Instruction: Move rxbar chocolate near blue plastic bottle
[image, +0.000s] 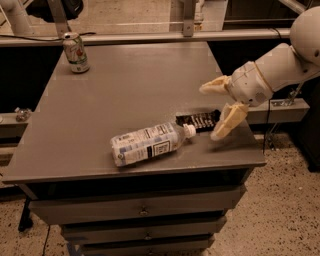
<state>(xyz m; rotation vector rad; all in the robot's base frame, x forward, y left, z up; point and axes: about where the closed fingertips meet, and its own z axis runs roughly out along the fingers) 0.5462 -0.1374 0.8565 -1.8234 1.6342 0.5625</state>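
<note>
- A grey table (135, 85) with a flat, dull top fills the middle of the scene. Drawer fronts (140, 212) are stacked under its near edge, and it stands on a speckled floor (285, 210).
- A pale metal rail (150, 37) runs along the far side of the table from left to right. The space under and beside the table is dark.
- At the far left corner of the tabletop a green-and-white soda can (76, 52) stands upright, well apart from everything else.
- The blue plastic bottle (147, 145) lies on its side near the table's front edge, a little left of centre. Its base points left and near, and its white cap (190, 131) points right and slightly far.
- The rxbar chocolate (196, 120) lies flat on the table just beside the cap, on its right and a touch farther back. The dark wrapper runs roughly left to right, and nothing lies between bar and bottle.
- The gripper (221, 106) hangs at the right end of the bar, close to the table's right edge, with its cream fingers (227, 121) spread wide and gripping nothing.
- One finger points left over the tabletop beyond the bar. The other slants down to the bar's right end, and whether it touches the wrapper cannot be told.
- The white arm (272, 70) reaches in from the upper right, sloping down and left to the wrist.
</note>
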